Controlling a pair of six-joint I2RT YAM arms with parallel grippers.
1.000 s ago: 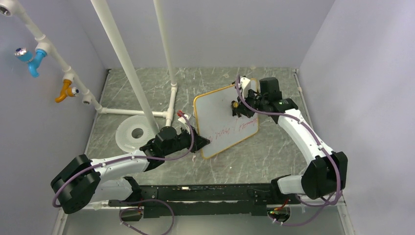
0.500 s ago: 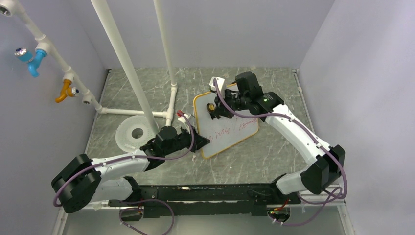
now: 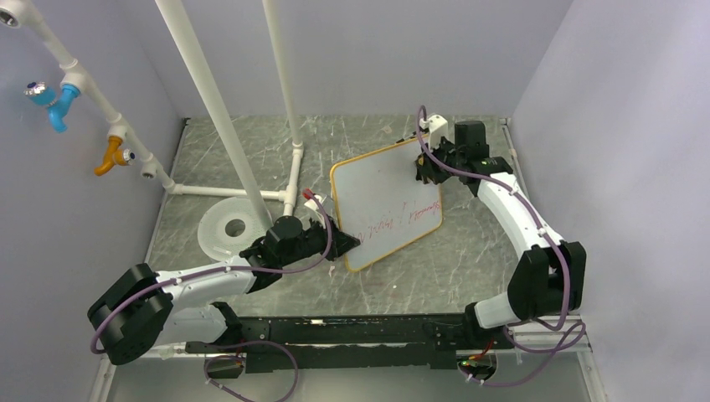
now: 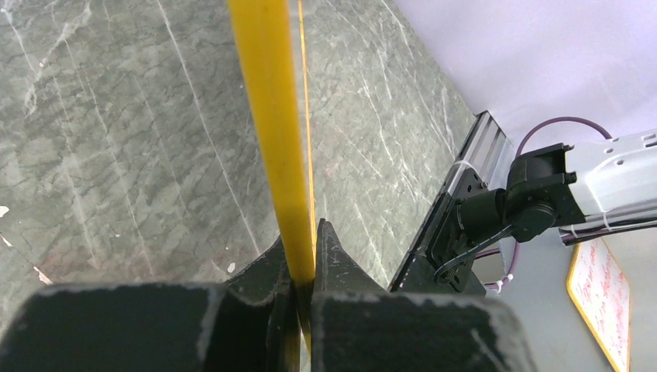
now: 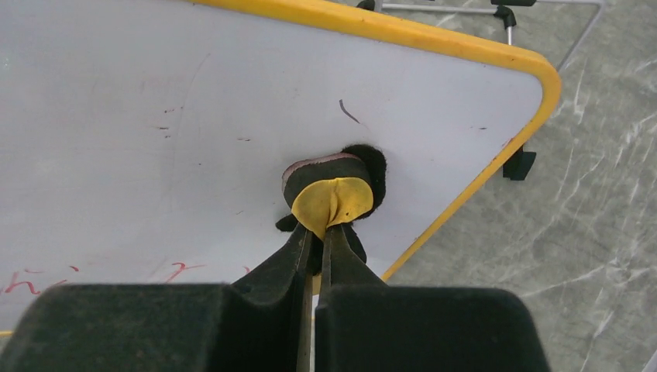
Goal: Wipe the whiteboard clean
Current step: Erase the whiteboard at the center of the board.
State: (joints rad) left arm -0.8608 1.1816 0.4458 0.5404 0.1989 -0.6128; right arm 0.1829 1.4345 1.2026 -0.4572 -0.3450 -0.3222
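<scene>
Black fingers of the left gripper (image 3: 346,242) pinch the yellow frame at the whiteboard's (image 3: 381,197) 7 o'clock corner, mid-table (image 3: 469,251). Red scrawl (image 3: 393,222) runs along its 5 o'clock side. Toward 1 o'clock, the right gripper (image 5: 318,232) clamps an eraser pad (image 5: 333,198) against the board.

Grey-green marbled counter (image 3: 419,276), pale streaks all over. Round white disc (image 3: 216,231) with a centre hole lies flat at left. White pipe frame (image 3: 209,191) rests just behind it. Small white scraps (image 3: 334,270) mid-counter. Whiteboard (image 3: 385,201) tilted above the middle (contact unclear).
</scene>
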